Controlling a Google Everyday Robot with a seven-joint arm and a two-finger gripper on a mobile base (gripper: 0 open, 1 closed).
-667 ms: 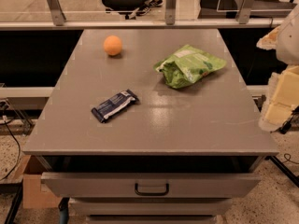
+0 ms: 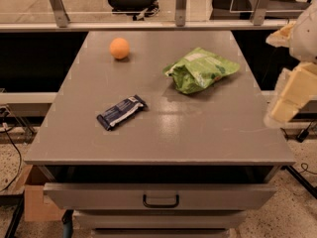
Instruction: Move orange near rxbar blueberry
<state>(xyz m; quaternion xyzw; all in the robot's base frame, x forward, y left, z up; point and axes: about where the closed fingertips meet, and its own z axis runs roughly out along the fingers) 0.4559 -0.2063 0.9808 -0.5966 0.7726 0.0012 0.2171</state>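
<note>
The orange [image 2: 119,48] is a small round fruit at the table's far left. The rxbar blueberry [image 2: 122,111] lies flat in its dark navy wrapper, nearer the front and left of centre, well apart from the orange. My gripper [image 2: 290,95] is a cream-coloured shape at the right edge of the camera view. It hangs beside the table's right edge, far from both objects, and holds nothing that I can see.
A light-green snack bag [image 2: 200,69] lies right of centre towards the back. The grey table [image 2: 198,138] has a drawer pulled slightly open at the front [image 2: 161,201]. A metal rail and office chairs stand behind. A cardboard box [image 2: 34,197] sits on the floor at the left.
The gripper has edged slightly left and up at the right edge of the view. The orange, the bar and the bag have not moved.
</note>
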